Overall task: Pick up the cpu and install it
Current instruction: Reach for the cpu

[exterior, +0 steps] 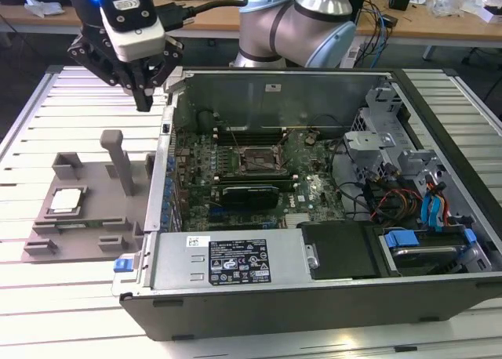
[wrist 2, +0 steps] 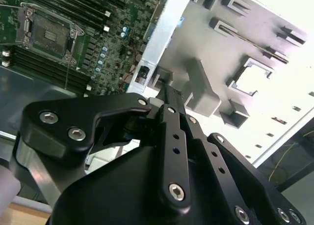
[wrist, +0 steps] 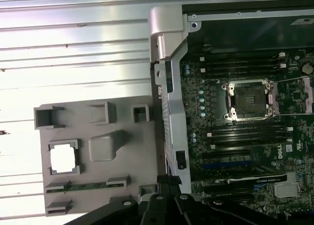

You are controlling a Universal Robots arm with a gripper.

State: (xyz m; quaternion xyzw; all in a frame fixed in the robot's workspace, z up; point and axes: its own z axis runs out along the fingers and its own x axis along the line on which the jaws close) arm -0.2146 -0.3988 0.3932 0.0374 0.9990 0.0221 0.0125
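"one thing i need from you: which way does the cpu (exterior: 66,201) lie from the gripper (exterior: 143,102)?"

"below it and off to the side away from the computer case (exterior: 314,281). i have the tool hanging high, just outside the case wall, about over the case-side edge of the grey tray (exterior: 98,188) as far as i can judge. the chip lies flat in its square pocket on the tray, well apart from the tool — nothing is touching it."

"and the jaws?"

"pressed together, by the exterior view, with nothing between them. in the second wrist view the linkages run in to one narrow tip, which fits."

"where's the socket (wrist: 248,99) from there?"

"on the opposite side of the tool from the chip, past the case wall, down on the motherboard (exterior: 314,190). in the first wrist view it looks bare, no chip in it. so the tool hangs between the two — both lower than it."

"any long axis to mind?"

"none, it's square. what counts, in my judgement, is that its edges run parallel to the tray's edges and the case wall. an upright post (exterior: 118,159) on the tray also stands nearer the tool than the pocket does."
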